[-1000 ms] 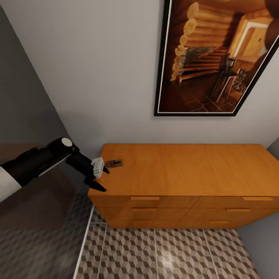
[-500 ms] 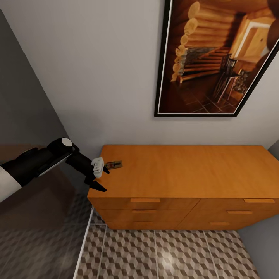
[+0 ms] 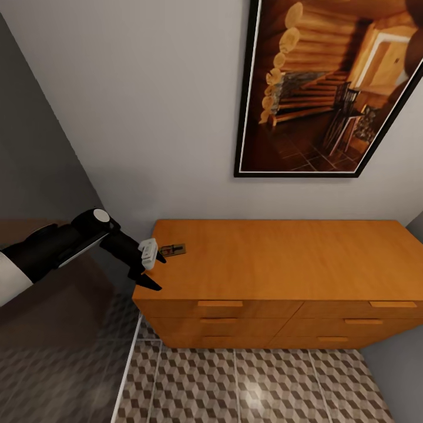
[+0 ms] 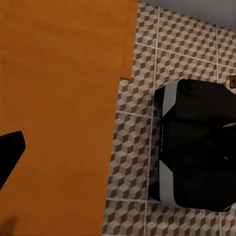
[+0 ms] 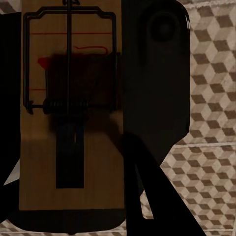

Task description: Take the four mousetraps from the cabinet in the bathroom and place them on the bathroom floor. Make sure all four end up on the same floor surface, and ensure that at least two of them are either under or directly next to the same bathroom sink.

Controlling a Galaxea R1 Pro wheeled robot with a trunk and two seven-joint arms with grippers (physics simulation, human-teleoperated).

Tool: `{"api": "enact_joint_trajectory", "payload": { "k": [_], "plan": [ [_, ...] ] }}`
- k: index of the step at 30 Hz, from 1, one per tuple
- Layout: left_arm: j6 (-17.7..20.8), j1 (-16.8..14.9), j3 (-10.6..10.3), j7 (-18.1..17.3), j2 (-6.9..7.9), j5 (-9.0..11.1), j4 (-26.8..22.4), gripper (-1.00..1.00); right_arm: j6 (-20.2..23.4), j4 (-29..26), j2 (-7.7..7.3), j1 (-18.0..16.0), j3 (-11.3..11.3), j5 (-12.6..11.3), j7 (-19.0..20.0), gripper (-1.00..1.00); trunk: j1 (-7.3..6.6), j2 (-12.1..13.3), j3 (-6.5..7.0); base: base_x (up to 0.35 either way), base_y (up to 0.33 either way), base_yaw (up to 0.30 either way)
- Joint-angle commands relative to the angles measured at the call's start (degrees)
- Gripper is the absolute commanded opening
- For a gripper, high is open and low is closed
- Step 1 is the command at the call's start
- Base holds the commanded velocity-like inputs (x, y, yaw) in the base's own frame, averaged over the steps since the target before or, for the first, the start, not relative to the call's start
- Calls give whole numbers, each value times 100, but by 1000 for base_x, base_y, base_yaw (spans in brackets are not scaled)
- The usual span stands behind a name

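One mousetrap [image 5: 71, 123] sits clamped between right fingers [image 5: 10, 123]; left fingers [image 3: 154, 267] spread wide.

- Cabinet [image 3: 282, 258]: orange-brown wood, smooth, satin sheen.
- Mousetrap [image 5: 73, 123]: pale matt wood slab, dark metal wire and spring.
- Bathroom floor [image 3: 252, 385]: cube-print tiles, glossy, pale grout.
- Left gripper [image 3: 150, 267]: matt black fingers, white plastic block.
- Wall [image 3: 147, 117]: matt grey.
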Motion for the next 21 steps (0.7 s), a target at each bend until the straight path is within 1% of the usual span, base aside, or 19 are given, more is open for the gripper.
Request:
{"api": "enact_joint_trajectory", "payload": {
  "k": [1,21],
  "plan": [
    [58,-13,-21,10,5,51,3,100,-24,6,0,-4,48,-74,10,-100,3,-11,-10,0,0,0],
    [58,-12,-23,10,-6,51,25,100,-24,6,3,-4,50,-74,10,-100,3,-11,-10,0,0,0]
  ]
}}
